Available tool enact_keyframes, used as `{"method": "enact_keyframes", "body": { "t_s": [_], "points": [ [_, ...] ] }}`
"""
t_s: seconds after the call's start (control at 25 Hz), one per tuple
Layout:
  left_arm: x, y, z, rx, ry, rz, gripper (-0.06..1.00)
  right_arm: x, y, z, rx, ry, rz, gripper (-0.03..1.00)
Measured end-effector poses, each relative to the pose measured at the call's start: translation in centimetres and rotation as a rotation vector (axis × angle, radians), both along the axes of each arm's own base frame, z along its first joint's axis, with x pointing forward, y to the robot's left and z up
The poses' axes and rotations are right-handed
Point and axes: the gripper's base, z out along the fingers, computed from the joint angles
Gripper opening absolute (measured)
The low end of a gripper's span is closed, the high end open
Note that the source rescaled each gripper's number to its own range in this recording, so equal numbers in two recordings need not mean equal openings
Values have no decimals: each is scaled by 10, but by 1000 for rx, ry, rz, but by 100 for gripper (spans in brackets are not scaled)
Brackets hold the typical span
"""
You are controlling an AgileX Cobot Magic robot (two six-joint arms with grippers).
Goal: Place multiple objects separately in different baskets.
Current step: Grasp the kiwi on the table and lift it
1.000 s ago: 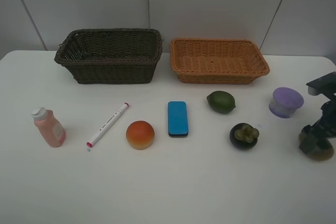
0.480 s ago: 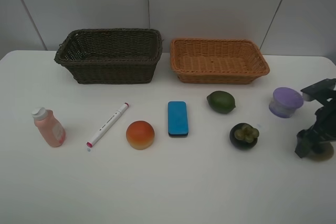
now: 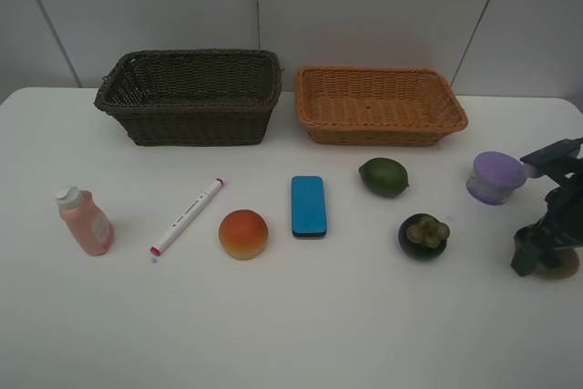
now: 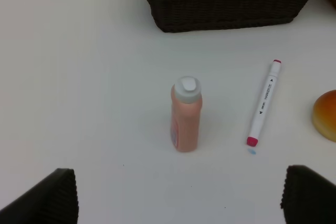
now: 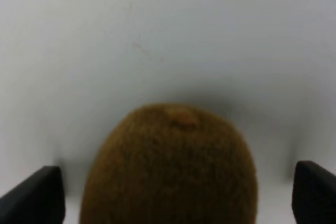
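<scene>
Our left claw (image 4: 178,198) hangs with jaws spread wide. Our right claw (image 3: 545,257) points steeply downward, held low, its jaws parted too.

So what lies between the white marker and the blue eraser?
The orange-red round fruit sits between the white marker and the blue eraser, touching neither. The exterior high view shows this; the rest of that stretch is bare white table.

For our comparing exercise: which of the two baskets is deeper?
The dark brown basket, left of the light orange basket; its walls stand taller.
</scene>
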Motion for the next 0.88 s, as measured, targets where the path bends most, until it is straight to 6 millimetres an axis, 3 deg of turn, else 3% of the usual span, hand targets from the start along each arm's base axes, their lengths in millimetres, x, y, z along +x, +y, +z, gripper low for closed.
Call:
{"method": "enact_keyframes", "body": {
  "t_s": [0.08, 0.2, 0.88],
  "points": [
    [0, 0, 0, 0, 0, 0, 100, 0, -1, 0, -8, 0, 12, 58],
    [0, 0, 0, 0, 0, 0, 100, 0, -2, 0, -21, 2, 30, 0],
    [0, 0, 0, 0, 0, 0, 100, 0, -2, 0, -24, 3, 34, 3]
  ]
}}
